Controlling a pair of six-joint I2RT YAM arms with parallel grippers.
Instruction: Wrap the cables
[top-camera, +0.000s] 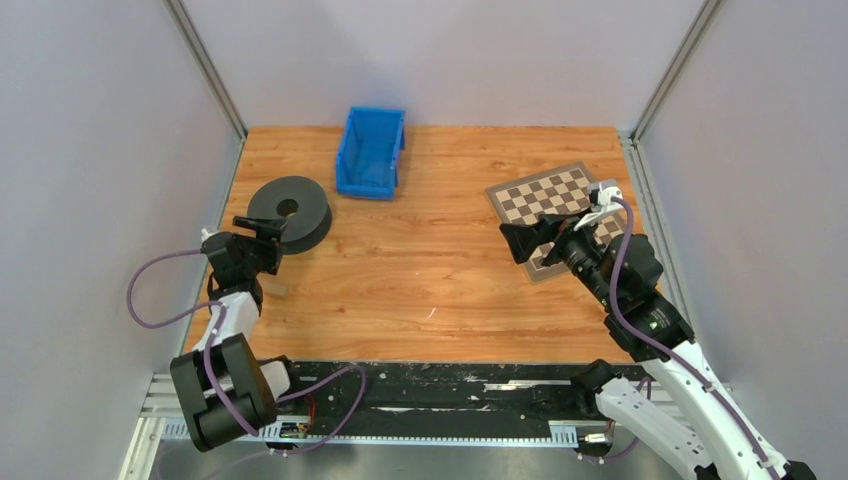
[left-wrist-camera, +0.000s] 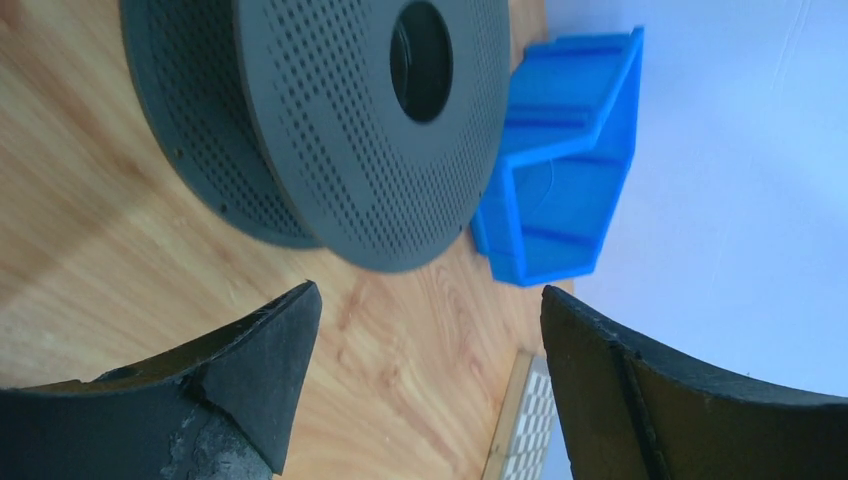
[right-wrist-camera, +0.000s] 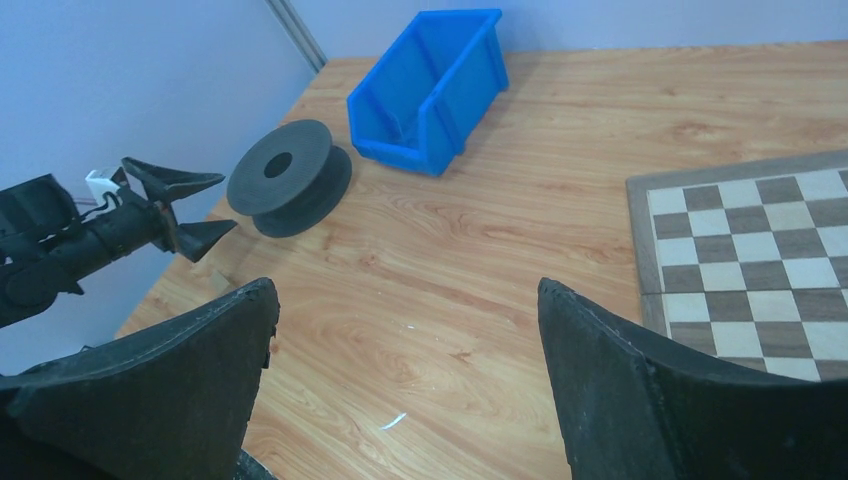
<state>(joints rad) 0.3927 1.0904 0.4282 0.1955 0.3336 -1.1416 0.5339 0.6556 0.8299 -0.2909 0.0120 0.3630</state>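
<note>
Near edge: two arm bases on a black rail, purple hoses (top-camera: 141, 300) looping off each arm.

Left gripper (top-camera: 262, 236) hangs low over the wooden table (top-camera: 430, 270). Its jaws are spread wide with nothing between them, and its wrist view shows wood and the chessboard's edge in the gap. Right gripper (top-camera: 514, 245) likewise gapes wide and holds nothing, poised above the near-left corner of the chessboard (top-camera: 548, 197).

One small white fleck (top-camera: 432, 313) lies on the wood between the arms, well apart from both.

Mid table: one black spool (top-camera: 290, 211), its holed face toward the overhead camera. It sits just beyond the left gripper's fingertips, and the right wrist view shows it apart from them. One chessboard on the right, its near part covered by the right arm.

Far: one blue bin (top-camera: 370, 152), near the spool but not touching it.

Cables: not made out in any view. The spool's core between its two flanges is in shadow, so I cannot tell whether wire sits there. The bin's interior is partly hidden by its own walls.
</note>
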